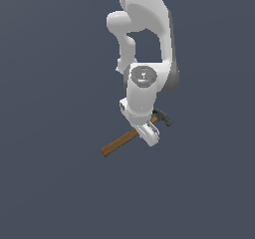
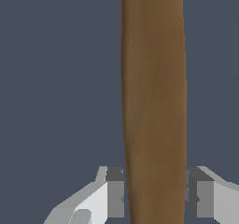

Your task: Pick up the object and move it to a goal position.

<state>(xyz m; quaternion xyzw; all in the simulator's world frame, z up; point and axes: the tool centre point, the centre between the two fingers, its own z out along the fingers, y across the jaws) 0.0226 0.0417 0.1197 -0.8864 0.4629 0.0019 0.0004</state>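
Note:
The object is a claw hammer [image 1: 119, 143] with a long brown wooden handle and a small dark head [image 1: 163, 117]. It lies slanted, with the head toward the exterior view's right. My white gripper [image 1: 145, 130] comes down over the handle close to the head and hides that stretch. In the wrist view the handle [image 2: 154, 92] runs straight between the two grey fingers [image 2: 114, 192]. Both pads press against its sides, so the gripper [image 2: 155, 193] is shut on the handle. Whether the hammer rests on the floor or hangs above it cannot be told.
A plain dark grey-blue floor [image 1: 50, 183] fills both views. The white arm [image 1: 144, 29] reaches down from the upper middle of the exterior view. No goal marker shows.

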